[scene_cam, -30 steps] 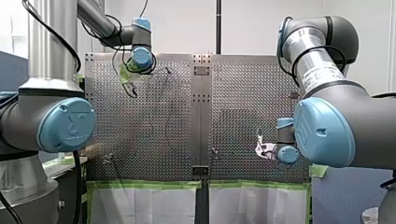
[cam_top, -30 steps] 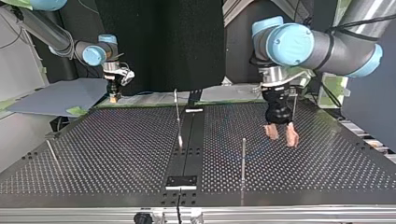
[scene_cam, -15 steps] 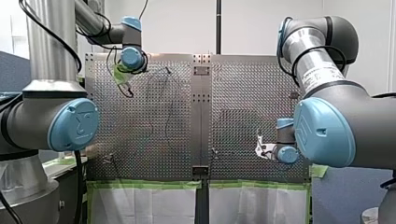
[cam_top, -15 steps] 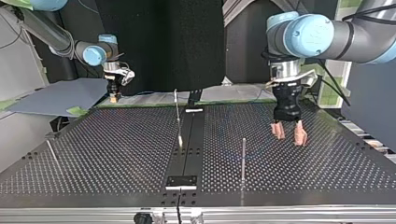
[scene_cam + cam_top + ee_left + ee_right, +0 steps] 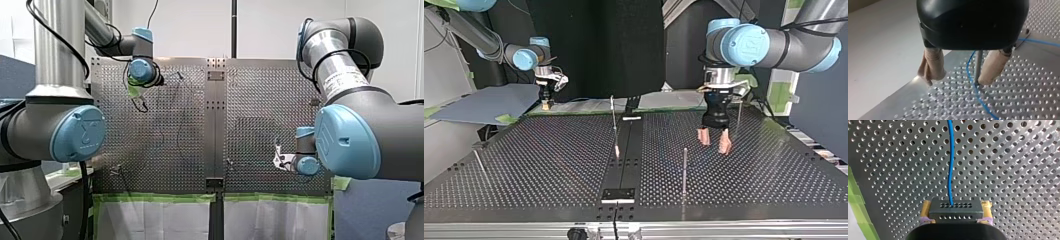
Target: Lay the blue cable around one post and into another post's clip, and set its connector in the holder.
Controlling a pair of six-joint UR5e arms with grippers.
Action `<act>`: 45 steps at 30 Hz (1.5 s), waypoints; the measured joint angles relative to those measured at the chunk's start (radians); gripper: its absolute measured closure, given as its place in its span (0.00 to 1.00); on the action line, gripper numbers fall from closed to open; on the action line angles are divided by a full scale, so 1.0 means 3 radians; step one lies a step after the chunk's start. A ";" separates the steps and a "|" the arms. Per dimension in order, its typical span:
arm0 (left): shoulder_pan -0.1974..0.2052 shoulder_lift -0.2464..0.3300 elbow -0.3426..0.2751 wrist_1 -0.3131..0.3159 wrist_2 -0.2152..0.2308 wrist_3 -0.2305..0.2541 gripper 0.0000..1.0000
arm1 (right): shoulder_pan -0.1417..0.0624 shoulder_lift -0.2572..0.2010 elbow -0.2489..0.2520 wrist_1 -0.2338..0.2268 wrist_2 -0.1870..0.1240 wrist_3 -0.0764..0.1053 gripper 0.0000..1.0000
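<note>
In the right wrist view my right gripper is shut on a dark connector block, held between its yellow pads. The blue cable runs straight away from the block over the perforated plate. In the top view this right gripper hangs at the far left edge of the table. My left gripper stands open over the right half, beige pads apart and holding nothing. In the left wrist view a thin post shows between its fingers, close to one pad, with the blue cable curving past its foot.
Several thin posts stand on the table: one near the middle, one toward the front, one behind my left gripper, one at the left. A small dark holder plate sits front centre. Green tape lines the table edge.
My left gripper swung out toward the top view's right, then back toward its left, staying open. My right arm has kept still with the connector.
</note>
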 joint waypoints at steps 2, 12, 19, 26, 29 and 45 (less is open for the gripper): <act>0.0005 -0.0003 0.0000 0.0000 0.0064 -0.0025 0.00 | 0.0003 0.0000 0.0000 0.0000 0.0000 0.0000 1.00; 0.0047 -0.0121 0.0032 0.0128 0.0231 -0.0188 0.00 | 0.0004 0.0002 -0.0001 0.0000 0.0001 -0.0005 1.00; 0.0089 -0.0319 0.0166 0.0202 0.0034 -0.0251 0.00 | 0.0005 0.0003 0.0000 0.0000 0.0001 -0.0005 1.00; 0.0127 -0.0443 0.0303 0.0168 -0.0020 -0.0245 0.00 | 0.0009 0.0004 0.0001 0.0000 -0.0001 -0.0005 1.00; 0.0140 -0.0520 0.0372 0.0149 -0.0022 -0.0235 0.00 | 0.0010 0.0004 0.0000 0.0000 0.0001 -0.0006 1.00; 0.0245 -0.0878 0.0678 0.0057 -0.0131 -0.0165 0.00 | 0.0001 -0.0078 -0.0002 0.0039 0.0083 -0.0093 1.00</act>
